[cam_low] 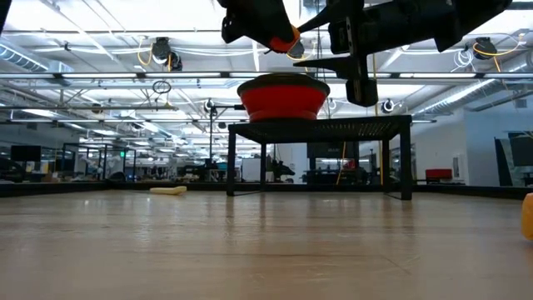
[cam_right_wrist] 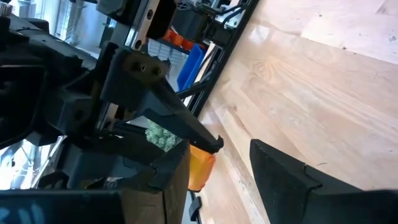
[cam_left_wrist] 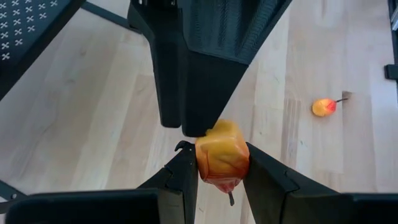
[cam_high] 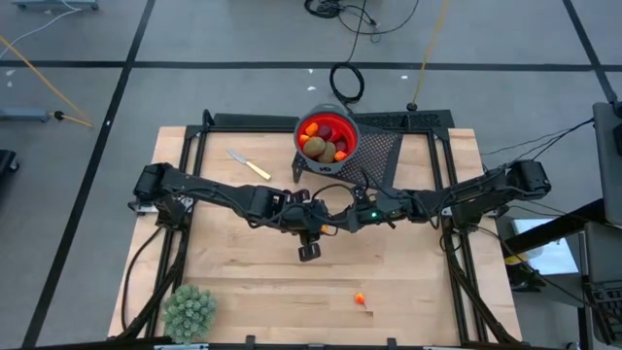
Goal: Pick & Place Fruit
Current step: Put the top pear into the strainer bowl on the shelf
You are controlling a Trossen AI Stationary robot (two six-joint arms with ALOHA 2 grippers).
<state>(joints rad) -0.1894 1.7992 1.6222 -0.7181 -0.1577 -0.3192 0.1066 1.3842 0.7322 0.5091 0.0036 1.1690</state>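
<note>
1. Where the left gripper point(cam_left_wrist: 214, 177) closes, we see its two dark fingers point(cam_left_wrist: 180, 180) clenched on a yellow-orange toy fruit point(cam_left_wrist: 222, 152) with a small stem hanging below it; the fruit sits squarely between the pads, lifted clear of the table point(cam_high: 243, 272).
2. In the low view we find the same fruit point(cam_low: 285, 42) high above the wood, just above and in front of the red bowl point(cam_low: 281, 98).
3. The right gripper point(cam_right_wrist: 221, 171) hangs right against the left one over the middle of the table; its jaws stand apart with nothing between them, and the held fruit point(cam_right_wrist: 200, 167) shows just beyond one of its fingers point(cam_right_wrist: 289, 180).
4. From above, we see both arms reaching inward so that the left gripper point(cam_high: 309, 228) and the right gripper point(cam_high: 350, 216) meet just in front of the bowl.
5. The bowl point(cam_high: 328, 136) stands on a black mesh stand point(cam_high: 384, 151) at the table's far edge and holds several fruits point(cam_high: 321, 144): brown ovals, dark red round ones and orange pieces.
6. One small orange fruit point(cam_high: 360, 298) lies alone on the wood near the front edge; the left wrist view shows it point(cam_left_wrist: 324, 107) too.
7. A yellow-handled knife point(cam_high: 249, 164) lies left of the bowl, well apart from the grippers.
8. A pale green spiky plant ball point(cam_high: 189, 311) rests at the front left corner.
</note>
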